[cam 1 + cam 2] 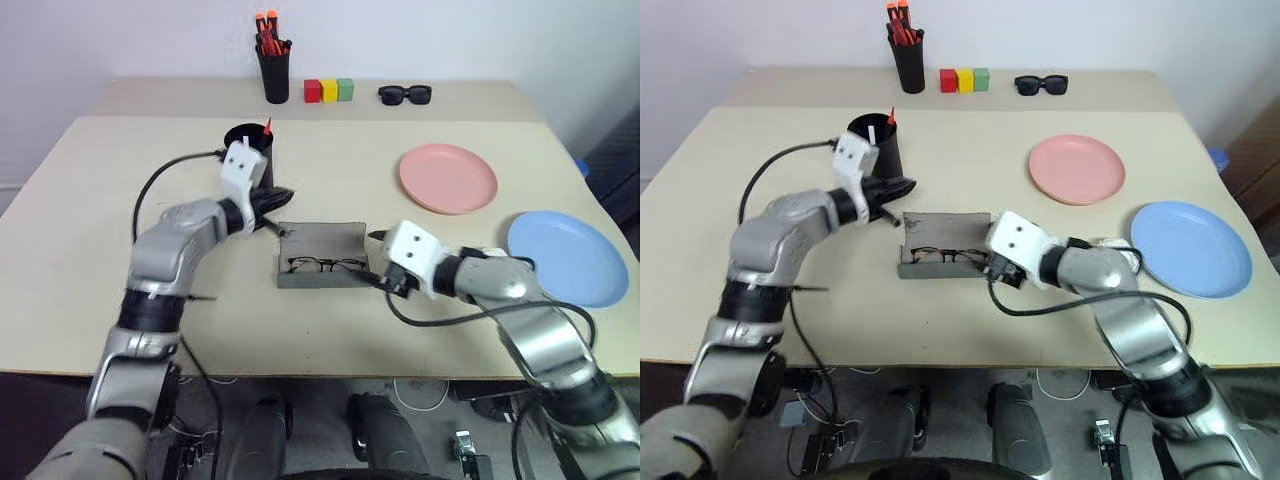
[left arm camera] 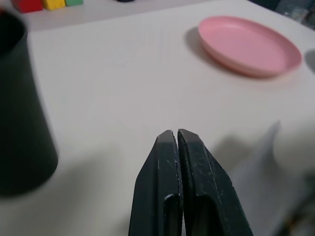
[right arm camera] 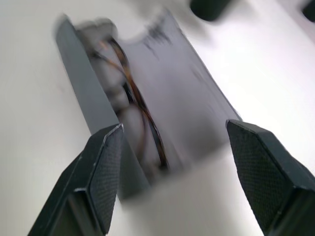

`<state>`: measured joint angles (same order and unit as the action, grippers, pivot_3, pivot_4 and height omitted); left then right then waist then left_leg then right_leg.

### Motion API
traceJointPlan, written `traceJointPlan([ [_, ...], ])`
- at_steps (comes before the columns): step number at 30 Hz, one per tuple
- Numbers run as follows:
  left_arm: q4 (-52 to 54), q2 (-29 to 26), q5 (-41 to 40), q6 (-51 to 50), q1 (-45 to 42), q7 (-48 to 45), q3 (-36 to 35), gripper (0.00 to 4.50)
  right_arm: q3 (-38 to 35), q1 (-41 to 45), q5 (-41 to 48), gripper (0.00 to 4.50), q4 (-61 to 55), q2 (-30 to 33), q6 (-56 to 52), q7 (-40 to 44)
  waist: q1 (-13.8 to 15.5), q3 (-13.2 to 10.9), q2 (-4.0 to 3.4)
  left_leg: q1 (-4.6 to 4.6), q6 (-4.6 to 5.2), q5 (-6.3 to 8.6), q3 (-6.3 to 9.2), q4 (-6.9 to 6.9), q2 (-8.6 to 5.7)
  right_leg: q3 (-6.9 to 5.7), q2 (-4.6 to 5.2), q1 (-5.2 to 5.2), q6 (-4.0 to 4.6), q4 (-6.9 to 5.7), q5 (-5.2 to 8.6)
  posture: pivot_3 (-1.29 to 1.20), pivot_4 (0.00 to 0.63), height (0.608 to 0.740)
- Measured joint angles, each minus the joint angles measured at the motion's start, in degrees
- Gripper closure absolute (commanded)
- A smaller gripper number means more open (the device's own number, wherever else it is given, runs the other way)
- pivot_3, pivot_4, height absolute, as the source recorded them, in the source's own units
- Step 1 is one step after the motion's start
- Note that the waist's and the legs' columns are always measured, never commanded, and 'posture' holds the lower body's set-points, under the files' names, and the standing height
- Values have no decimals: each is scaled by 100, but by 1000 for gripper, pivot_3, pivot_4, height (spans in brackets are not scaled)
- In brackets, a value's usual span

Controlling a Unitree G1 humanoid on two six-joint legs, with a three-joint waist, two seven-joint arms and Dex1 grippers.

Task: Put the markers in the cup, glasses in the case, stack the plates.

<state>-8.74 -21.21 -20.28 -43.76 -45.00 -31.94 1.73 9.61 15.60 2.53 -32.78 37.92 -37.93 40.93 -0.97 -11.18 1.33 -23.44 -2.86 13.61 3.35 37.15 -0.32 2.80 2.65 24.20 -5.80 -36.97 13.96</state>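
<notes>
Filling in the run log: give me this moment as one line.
left end effector: shut, empty | right end effector: open | wire-framed eyeglasses: in open grey case | pink plate, blue plate: unstacked

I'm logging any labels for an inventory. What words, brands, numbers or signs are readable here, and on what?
None can be read.
The case lid has dark marks inside, too blurred to tell whether they are text.
The cup, plates and blocks show no print.
</notes>
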Motion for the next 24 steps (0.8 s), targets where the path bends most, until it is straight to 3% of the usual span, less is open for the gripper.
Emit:
traceJointPlan([
  [6, -1738, 303, 209, -710, -1105, -291, 488, 4441, -483, -854, -14, 1130, -706, 116, -290, -334, -35, 0, -1, 6, 0, 0, 4, -5, 3, 1, -12, 3, 1, -7, 2, 0, 150, 740],
  [11, -2378, 288, 386, -922, -1363, -881, 882, 4441, -837, -1040, 12, 1130, -1102, 41, -375, -594, -8, -1, 0, 3, 0, 0, 4, -4, 3, 1, -9, 3, 1, -3, 2, 0, 150, 740],
  [15, -2232, 28, 485, -964, -1358, -1404, 1107, 4441, -904, -1221, 69, 1130, -1151, 25, -367, -683, -13, -1, 0, 3, 0, 0, 2, -6, 3, 2, -8, 3, 2, -3, 2, 0, 150, 740],
  [24, -497, -555, 500, -822, -419, -2036, 1300, 4441, -864, -912, 58, 1130, -888, 21, -249, -839, 2, 0, -2, 4, 0, 0, 1, -4, 5, 4, -5, 2, 4, -4, 2, 0, 150, 740],
])
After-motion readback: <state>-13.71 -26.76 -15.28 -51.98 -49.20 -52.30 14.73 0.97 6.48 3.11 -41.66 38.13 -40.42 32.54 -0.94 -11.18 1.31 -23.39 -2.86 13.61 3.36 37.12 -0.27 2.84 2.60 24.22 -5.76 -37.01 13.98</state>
